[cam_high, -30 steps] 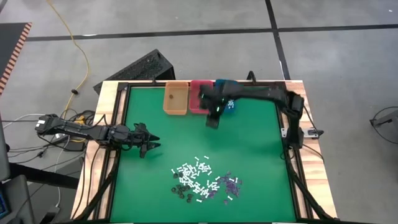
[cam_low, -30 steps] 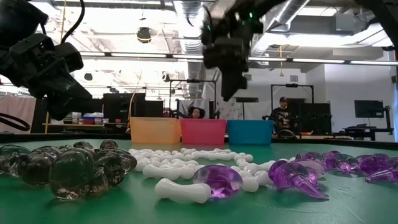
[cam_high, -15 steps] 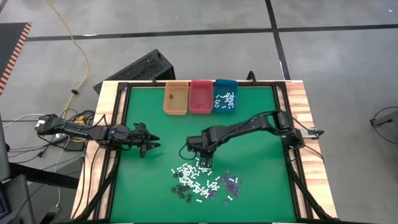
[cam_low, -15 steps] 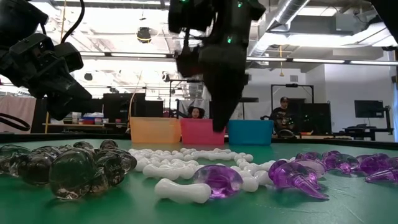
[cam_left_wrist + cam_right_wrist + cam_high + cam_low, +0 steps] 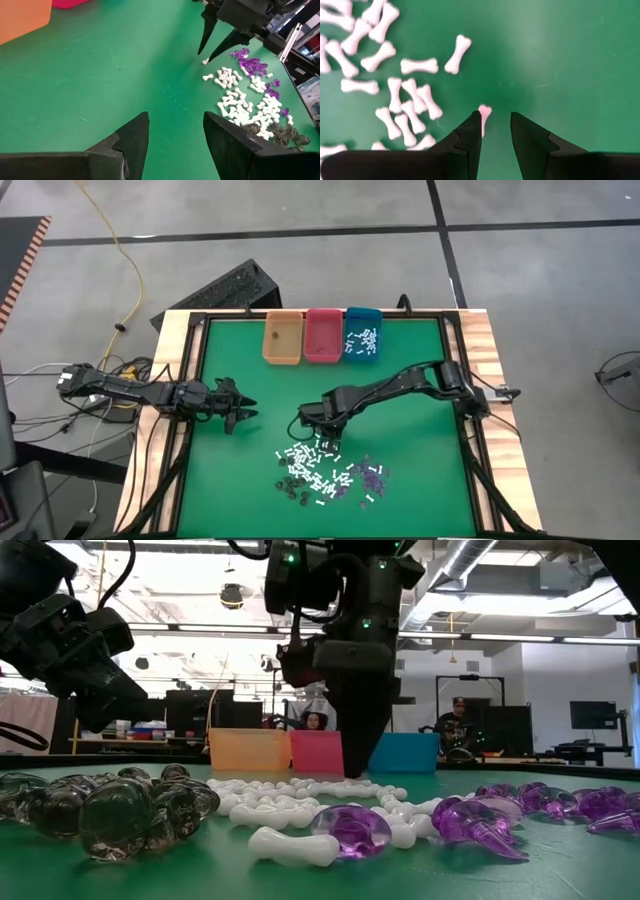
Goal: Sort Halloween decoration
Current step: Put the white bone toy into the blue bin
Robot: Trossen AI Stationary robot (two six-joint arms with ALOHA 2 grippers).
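Observation:
The Halloween decoration lies in a loose pile on the green mat near the table's front: white bone-shaped sticks, purple bits and dark bits. My right gripper points down over the pile's far edge, open by a narrow gap. One white stick lies on the mat just by one fingertip, and my right wrist view shows it between the two tips. My left gripper waits open at the mat's left side, nothing between its fingers.
Three bins stand in a row at the mat's far edge: orange, pink and teal, the teal one with white sticks in it. Bare green mat lies between bins and pile. A wooden frame rims the table.
My right gripper has swung from over the far bins toward the table's near edge and down, ending over the pile's far edge with its fingers pointing more steeply down. Most of the move came early; lately it has only edged lower. The pile has not shifted.

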